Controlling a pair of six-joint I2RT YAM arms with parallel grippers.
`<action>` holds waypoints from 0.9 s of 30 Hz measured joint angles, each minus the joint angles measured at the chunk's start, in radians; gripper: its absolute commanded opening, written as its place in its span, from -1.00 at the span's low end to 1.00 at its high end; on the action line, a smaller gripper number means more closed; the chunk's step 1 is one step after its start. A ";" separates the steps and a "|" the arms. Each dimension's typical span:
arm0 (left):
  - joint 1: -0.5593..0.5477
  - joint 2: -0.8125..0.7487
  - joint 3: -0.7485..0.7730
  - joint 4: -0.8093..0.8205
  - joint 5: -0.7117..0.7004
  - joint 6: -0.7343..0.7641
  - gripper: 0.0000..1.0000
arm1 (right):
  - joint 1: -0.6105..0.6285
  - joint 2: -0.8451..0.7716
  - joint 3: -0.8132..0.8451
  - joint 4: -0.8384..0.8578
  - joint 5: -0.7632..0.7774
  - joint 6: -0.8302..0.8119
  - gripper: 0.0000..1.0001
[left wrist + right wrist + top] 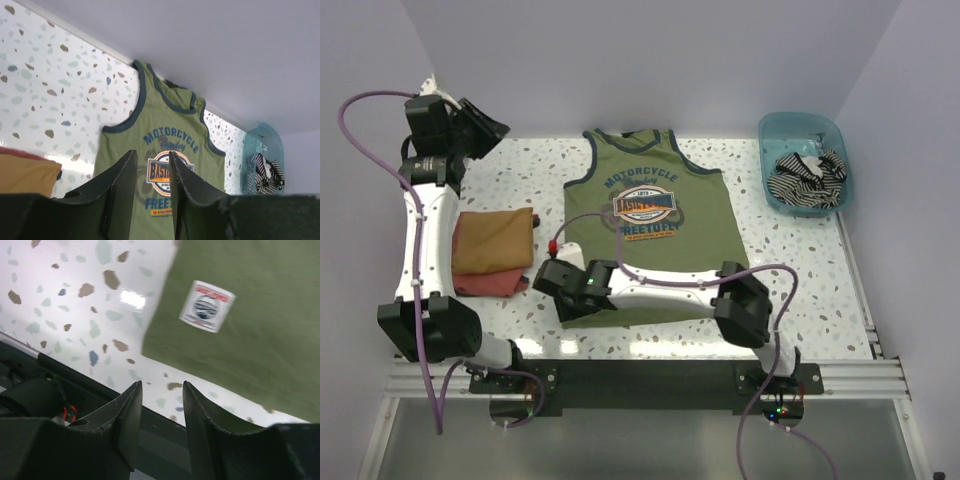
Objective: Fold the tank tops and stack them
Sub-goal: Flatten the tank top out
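We see olive tank top (655,230) flat on counter (520,170), hem corner just ahead of right end effector (160,387): narrow gap, empty. Left end effector (152,157) likewise. Soft, limp; we'd pinch hem corners.

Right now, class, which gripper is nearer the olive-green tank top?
Right. The right gripper hovers at the near-left corner of the olive-green tank top, jaws apart and empty. The left gripper is at the far back left, clear of the shirt.

White arms (420,235), black joints (428,325), black hands (152,156), purple cables (778,352).
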 measured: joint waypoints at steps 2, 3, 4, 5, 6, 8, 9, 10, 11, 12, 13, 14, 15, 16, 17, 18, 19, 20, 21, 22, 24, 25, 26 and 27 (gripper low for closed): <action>0.024 0.002 0.036 -0.001 0.015 0.000 -0.29 | 0.027 0.094 0.108 -0.022 0.000 -0.006 -0.22; 0.031 0.004 0.047 0.000 0.022 -0.001 -0.29 | 0.038 0.137 0.155 -0.028 0.000 -0.008 -0.29; 0.034 0.006 0.052 0.000 0.027 -0.002 -0.29 | 0.045 0.172 0.191 -0.032 0.000 -0.011 -0.30; 0.035 0.009 0.055 0.000 0.035 -0.002 -0.29 | 0.051 0.200 0.217 -0.042 0.000 -0.011 -0.30; 0.035 0.013 0.055 -0.001 0.044 -0.003 -0.29 | 0.055 0.225 0.240 -0.050 0.000 -0.013 -0.32; 0.033 0.026 0.055 -0.002 0.060 -0.003 -0.30 | 0.057 0.258 0.261 -0.065 0.000 -0.015 -0.36; 0.033 0.033 0.055 -0.002 0.068 -0.003 -0.30 | 0.057 0.273 0.269 -0.077 0.000 -0.018 -0.37; 0.033 0.038 0.055 -0.002 0.072 -0.003 -0.30 | 0.057 0.282 0.272 -0.083 0.000 -0.018 -0.38; 0.033 0.044 0.055 -0.003 0.076 -0.003 -0.30 | 0.057 0.293 0.280 -0.089 0.000 -0.019 -0.38; 0.033 0.048 0.055 -0.003 0.080 -0.003 -0.31 | 0.057 0.305 0.289 -0.095 0.000 -0.021 -0.39; 0.033 0.050 0.053 -0.002 0.084 -0.003 -0.31 | 0.057 0.313 0.297 -0.101 0.000 -0.022 -0.39; 0.033 0.050 0.050 -0.002 0.087 -0.003 -0.31 | 0.057 0.325 0.310 -0.108 0.001 -0.023 -0.39; 0.033 0.050 0.045 -0.001 0.092 -0.004 -0.31 | 0.057 0.331 0.317 -0.111 0.000 -0.025 -0.39; 0.033 0.050 0.043 0.001 0.094 -0.004 -0.31 | 0.057 0.338 0.325 -0.115 0.001 -0.026 -0.39; 0.033 0.050 0.037 0.005 0.097 -0.004 -0.31 | 0.057 0.344 0.332 -0.118 0.001 -0.026 -0.39; 0.033 0.050 0.030 0.008 0.100 -0.008 -0.31 | 0.058 0.351 0.338 -0.122 0.001 -0.026 -0.39; 0.033 0.050 0.023 0.010 0.102 -0.011 -0.31 | 0.058 0.358 0.345 -0.127 0.002 -0.026 -0.39; 0.033 0.050 0.015 0.013 0.103 -0.011 -0.31 | 0.059 0.364 0.349 -0.128 0.002 -0.026 -0.39; 0.033 0.050 0.006 0.013 0.105 -0.012 -0.31 | 0.059 0.371 0.352 -0.130 0.003 -0.027 -0.39; 0.033 0.050 -0.003 0.016 0.106 -0.011 -0.31 | 0.059 0.377 0.354 -0.132 0.004 -0.027 -0.39; 0.033 0.050 -0.023 0.020 0.108 -0.012 -0.31 | 0.059 0.385 0.354 -0.137 0.008 -0.030 -0.57; 0.033 0.050 -0.034 0.024 0.109 -0.012 -0.31 | 0.060 0.385 0.354 -0.138 0.011 -0.031 -0.70; 0.032 0.050 -0.044 0.026 0.109 -0.012 -0.31 | 0.060 0.385 0.354 -0.138 0.014 -0.033 -0.91; 0.030 0.050 -0.059 0.032 0.108 -0.012 -0.31 | 0.060 0.385 0.352 -0.140 0.016 -0.035 -0.95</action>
